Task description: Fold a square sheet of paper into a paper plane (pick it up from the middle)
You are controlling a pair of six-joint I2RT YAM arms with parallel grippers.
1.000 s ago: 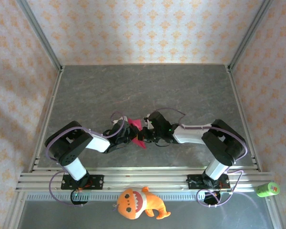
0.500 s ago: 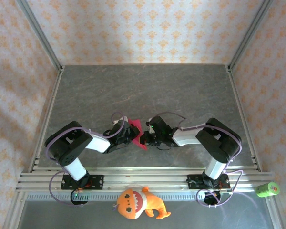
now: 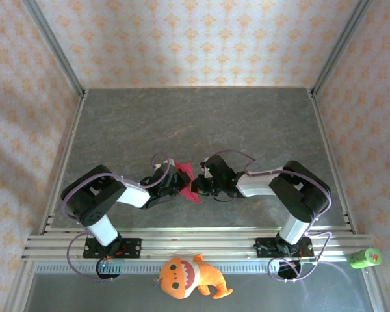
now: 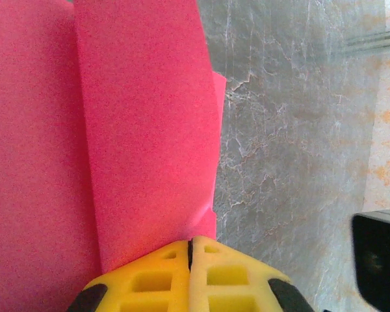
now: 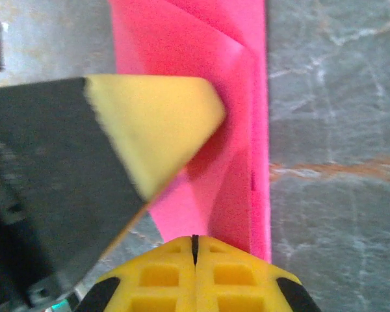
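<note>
The magenta-pink sheet of paper (image 3: 188, 181) is folded into a narrow, layered shape and hangs just above the grey table (image 3: 201, 120), between the two grippers. My left gripper (image 3: 180, 181) is shut on its edge; in the left wrist view the paper (image 4: 117, 130) spreads up from the closed yellow fingertips (image 4: 211, 250). My right gripper (image 3: 199, 186) is shut on the paper's other edge. In the right wrist view the creased paper (image 5: 237, 117) runs into the closed jaws, and the left gripper's yellow pad (image 5: 156, 120) presses on it from the left.
An orange plush toy (image 3: 192, 276) lies in front of the aluminium rail (image 3: 195, 242). A green cylinder (image 3: 365, 258) rests at the rail's right end. Patterned walls and metal posts (image 3: 55, 55) enclose the table.
The right gripper has shifted slightly right and nearer, a little away from the left gripper, with its elbow pulled in. The left arm and the paper have barely moved.
</note>
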